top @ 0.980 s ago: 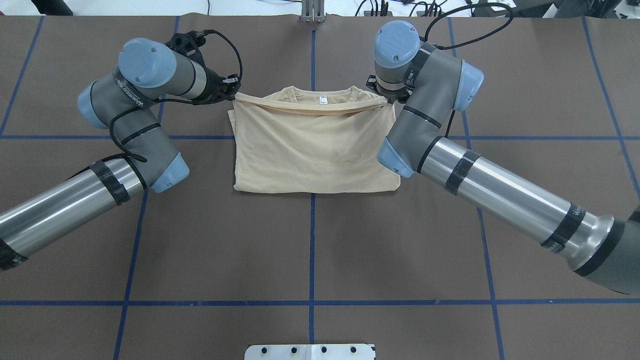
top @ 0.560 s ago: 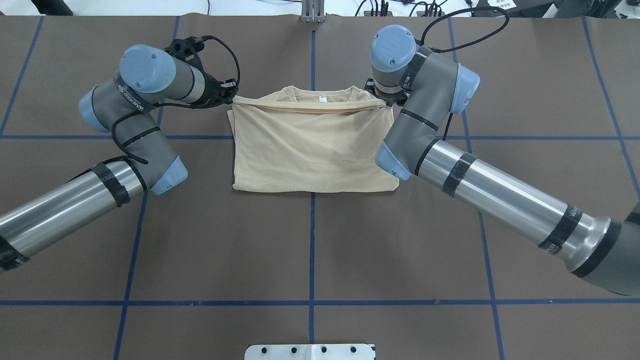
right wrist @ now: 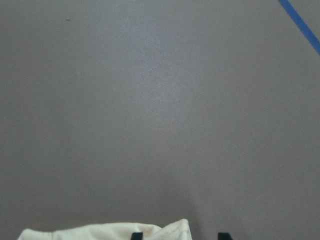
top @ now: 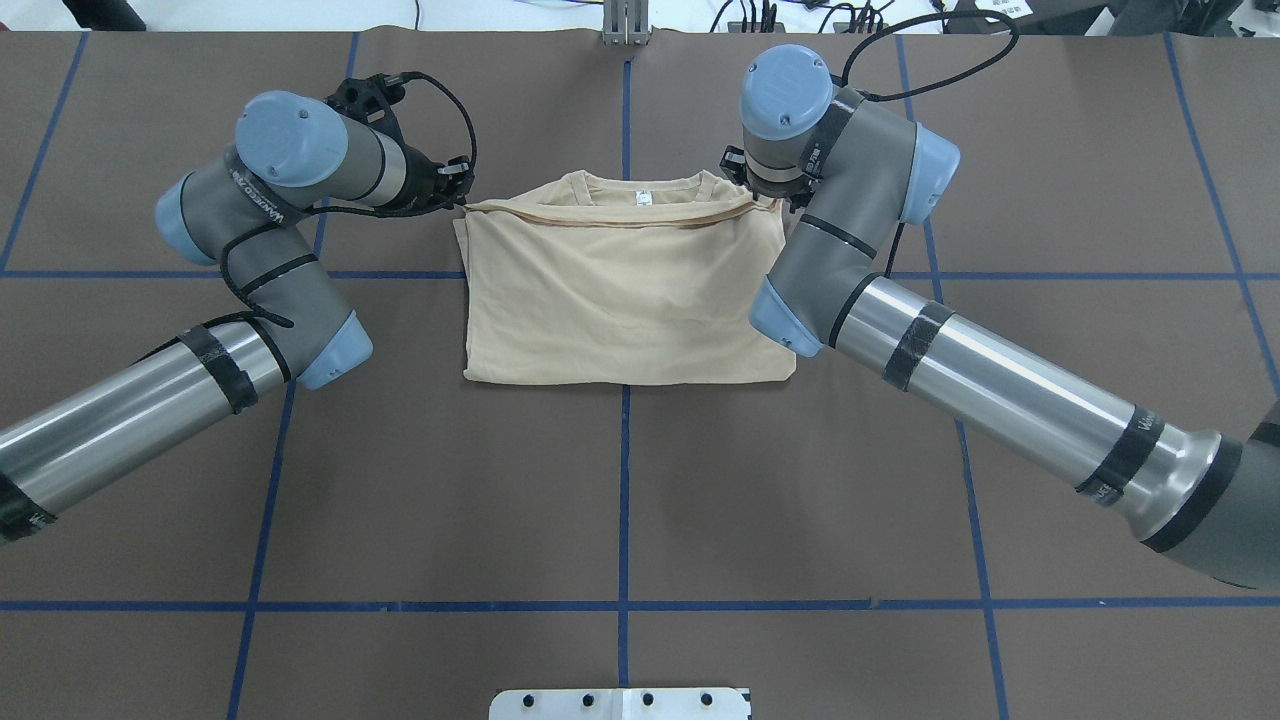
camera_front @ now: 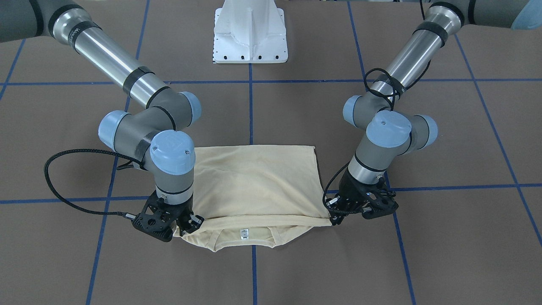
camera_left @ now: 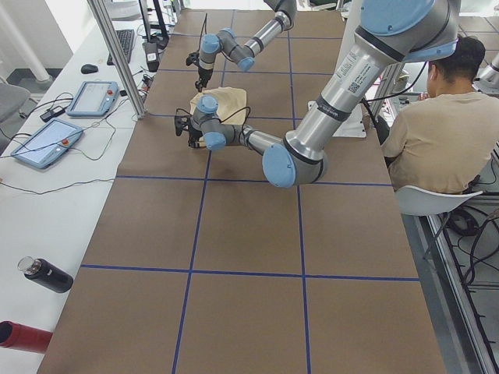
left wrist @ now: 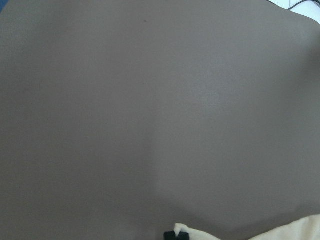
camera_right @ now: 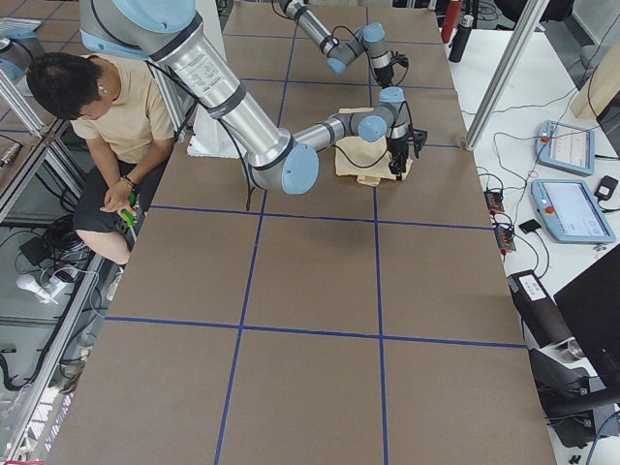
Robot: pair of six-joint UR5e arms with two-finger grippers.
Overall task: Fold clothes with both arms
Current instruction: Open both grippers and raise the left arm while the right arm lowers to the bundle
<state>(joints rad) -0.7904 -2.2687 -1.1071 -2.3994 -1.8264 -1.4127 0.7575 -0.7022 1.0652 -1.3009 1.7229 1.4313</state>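
Observation:
The pale cream T-shirt (top: 620, 300) lies folded on the brown table, its lower half brought up over the body, and its collar and white neck label (top: 644, 198) show past the fold's edge. My left gripper (top: 458, 190) sits at that edge's left corner. In the left wrist view its tips (left wrist: 176, 234) are together on fabric. My right gripper (top: 765, 195) is at the opposite corner. In the right wrist view its fingertips (right wrist: 136, 235) stand apart with the shirt's corner (right wrist: 100, 232) between them. In the front view the edge runs straight from the left gripper (camera_front: 334, 216) to the right gripper (camera_front: 184, 224).
The white pedestal base (camera_front: 250, 34) stands at the robot's side of the table. Blue tape lines (top: 624, 500) cross the brown cover. A seated person (camera_left: 437, 117) is beside the table. Tablets (camera_left: 93, 97) and bottles (camera_left: 47, 274) lie on a side bench.
Both grippers have barely moved. The edge no longer sags above the shirt and sits close to the neckline.

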